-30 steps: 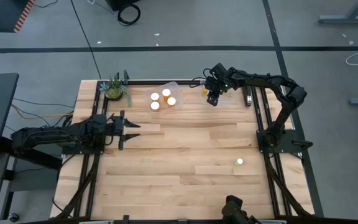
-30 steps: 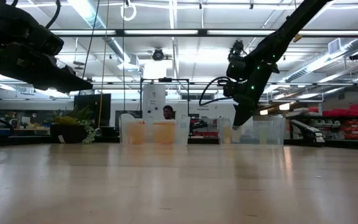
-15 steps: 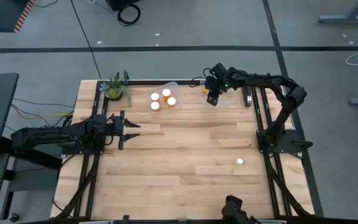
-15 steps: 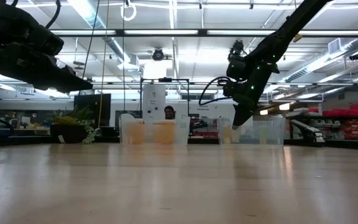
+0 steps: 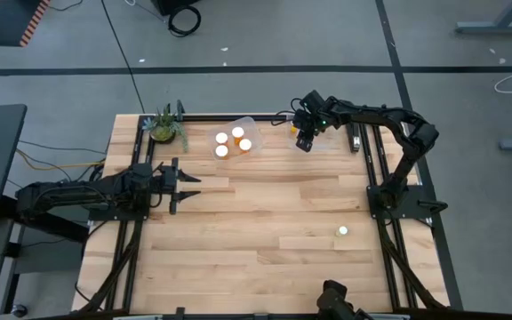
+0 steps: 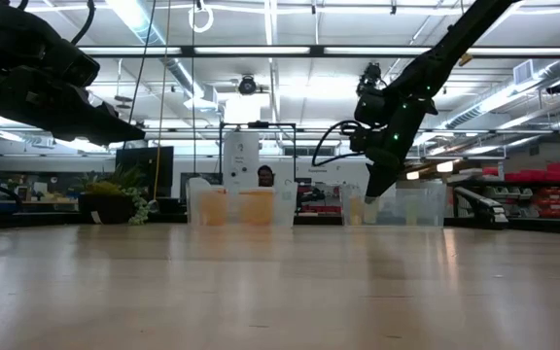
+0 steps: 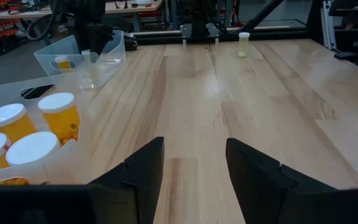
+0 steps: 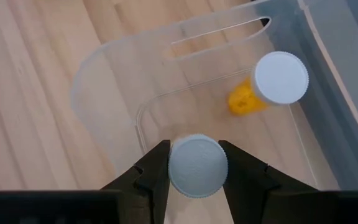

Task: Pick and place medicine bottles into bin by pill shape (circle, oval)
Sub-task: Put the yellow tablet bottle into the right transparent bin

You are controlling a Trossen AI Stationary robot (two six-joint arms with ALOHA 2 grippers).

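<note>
While the left gripper (image 5: 188, 183) waits with fingers apart and empty at the table's left side, the right gripper (image 8: 196, 167) clamps a white-capped medicine bottle (image 8: 197, 165) above a clear bin (image 8: 114, 99) already containing one orange bottle (image 8: 271, 84); another bottle (image 5: 342, 231) stands apart.

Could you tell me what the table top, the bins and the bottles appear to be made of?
Table top: pale wood in joined planks, satin finish; grain and seams show. Bins: clear, slightly frosted plastic; the wood shows through the walls. Bottles: translucent plastic, some orange and some pale, probably, with matte white caps. The right hand holds one by its ridged cap.
</note>
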